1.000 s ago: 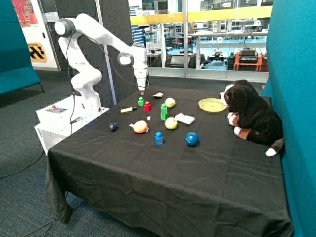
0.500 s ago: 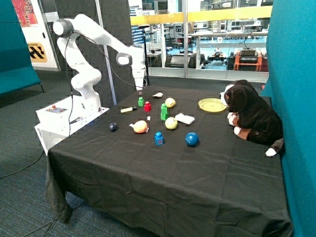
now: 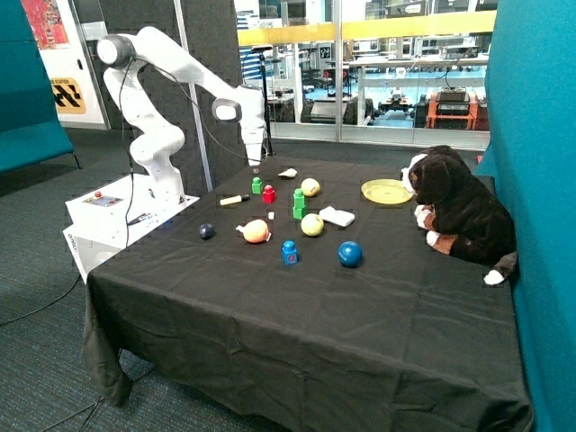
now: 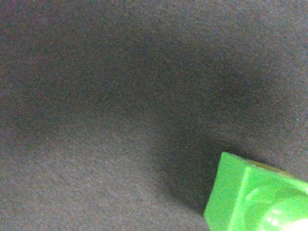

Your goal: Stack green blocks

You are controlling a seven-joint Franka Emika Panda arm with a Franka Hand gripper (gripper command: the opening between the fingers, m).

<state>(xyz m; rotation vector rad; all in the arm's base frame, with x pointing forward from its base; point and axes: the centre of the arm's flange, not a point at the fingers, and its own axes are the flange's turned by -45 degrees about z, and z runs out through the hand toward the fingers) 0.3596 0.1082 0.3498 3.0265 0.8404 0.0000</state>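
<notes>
Green blocks are partly stacked, as far as the outside view shows: a two-high green stack point(image 3: 299, 203) stands near the middle of the counter point(image 3: 297, 333), just above a yellow ball point(image 3: 312, 225) in the frame and below and left of another yellow ball point(image 3: 310, 187). A single green block point(image 3: 256, 185) stands apart from it toward the upper left of the cloth, just beside the red block point(image 3: 268, 193). By that reckoning two of the three bricks are joined and one is left to fetch and set on top.

The white arm point(image 3: 171, 67) reaches in from the upper left of the frame, and its pincer point(image 3: 256, 166) hangs just above the single green block, not touching it. Whether its jaws are apart or together cannot be told from either view; nothing is seen in them. The wrist view shows only dark cloth and a corner of that lone green block point(image 4: 255, 197) with its round stud, so the pincer seems not yet centred over it.

As for containers, the only one is a shallow yellow plate point(image 3: 387, 191) at the upper right of the counter, next to the plush dog point(image 3: 459, 211). It looks bare, though its inside is seen at a low angle.
</notes>
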